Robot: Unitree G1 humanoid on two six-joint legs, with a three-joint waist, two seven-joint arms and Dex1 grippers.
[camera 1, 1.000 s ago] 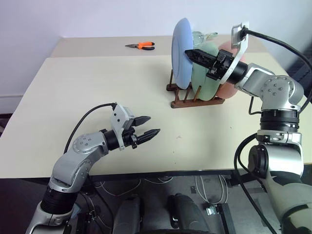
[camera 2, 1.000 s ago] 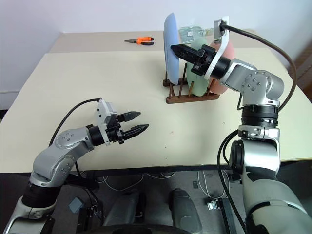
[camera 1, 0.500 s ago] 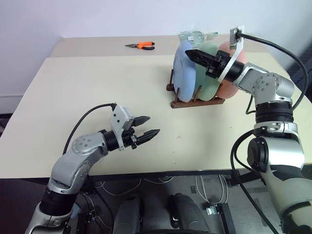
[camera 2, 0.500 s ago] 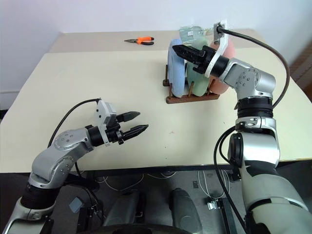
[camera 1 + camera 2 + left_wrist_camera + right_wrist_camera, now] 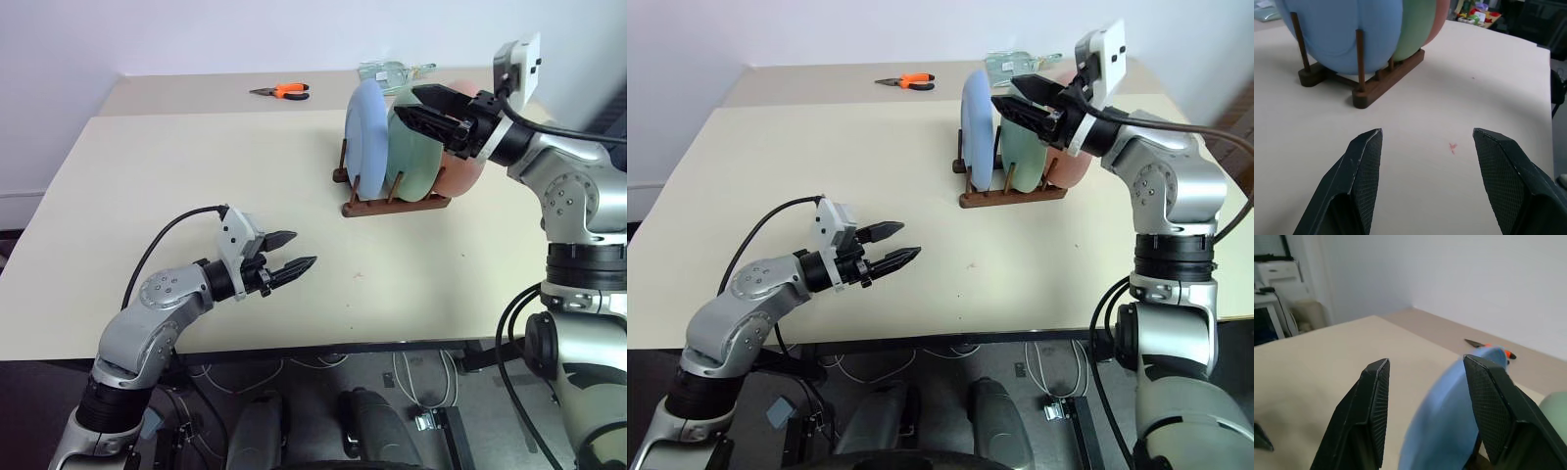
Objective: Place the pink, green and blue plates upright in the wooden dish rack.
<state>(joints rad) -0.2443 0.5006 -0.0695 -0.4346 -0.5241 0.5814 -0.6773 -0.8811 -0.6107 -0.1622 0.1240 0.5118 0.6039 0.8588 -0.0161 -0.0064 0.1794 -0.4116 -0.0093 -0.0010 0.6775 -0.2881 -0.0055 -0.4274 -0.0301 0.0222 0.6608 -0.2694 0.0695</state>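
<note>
I count three matte plates upright in one dark wooden dish rack (image 5: 392, 204) near the tabletop's far right corner: blue plate (image 5: 367, 132), green plate (image 5: 416, 152), pink plate (image 5: 466, 162). Right gripper (image 5: 421, 105) (above them) gapes empty; left gripper (image 5: 291, 251) likewise apart.

Bright, even daylight; soft shadows on table (image 5: 196, 166); blue plate (image 5: 1449, 416) blurred close up.
</note>
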